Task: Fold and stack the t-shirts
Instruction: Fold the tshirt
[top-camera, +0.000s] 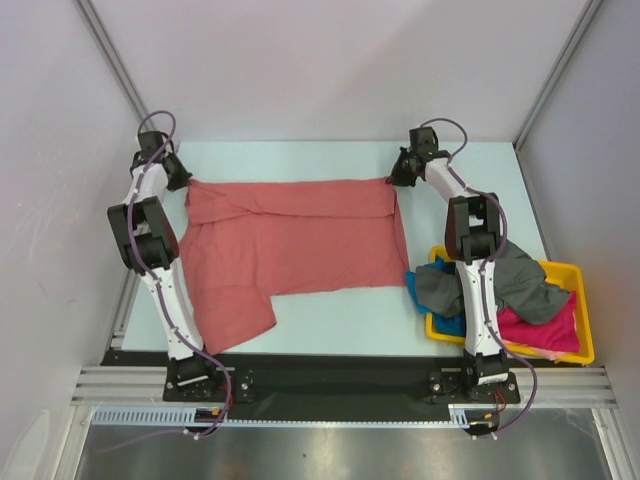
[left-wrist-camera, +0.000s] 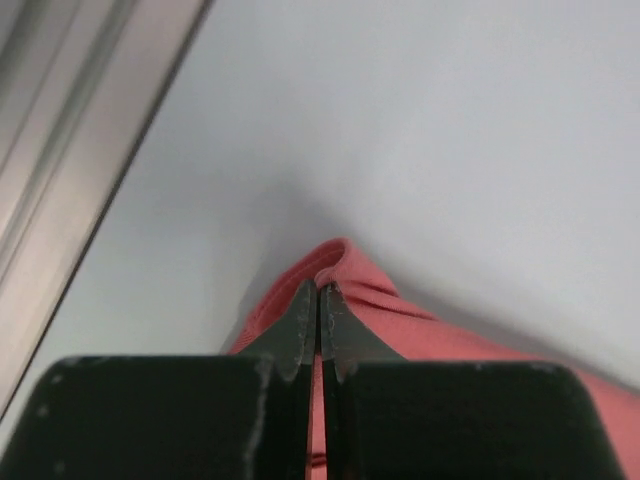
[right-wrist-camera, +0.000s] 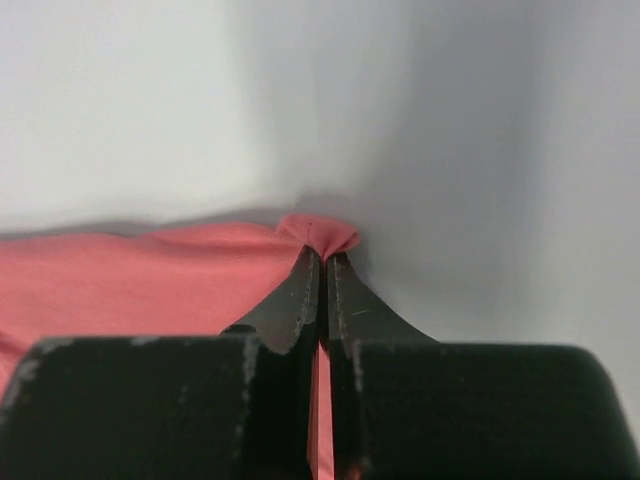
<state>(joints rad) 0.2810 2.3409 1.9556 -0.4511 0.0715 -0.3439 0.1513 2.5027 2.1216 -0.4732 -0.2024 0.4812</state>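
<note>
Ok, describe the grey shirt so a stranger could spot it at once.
At the table's right edge sits a yellow tray, by the right arm. The grey shirt tops the heap in it, spilling over the left rim. Its neighbours are blue and pink.

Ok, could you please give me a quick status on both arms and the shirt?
Left pincer shut on salmon-red t-shirt, far left corner. Right pincer shut on its far right corner. Other t-shirts heaped in yellow tray; nothing obstructing.

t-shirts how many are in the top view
4. The salmon-red t-shirt lies spread on the table; the dark grey t-shirt, bright blue t-shirt and magenta-pink t-shirt are heaped in the yellow tray. More may be hidden beneath them.
</note>
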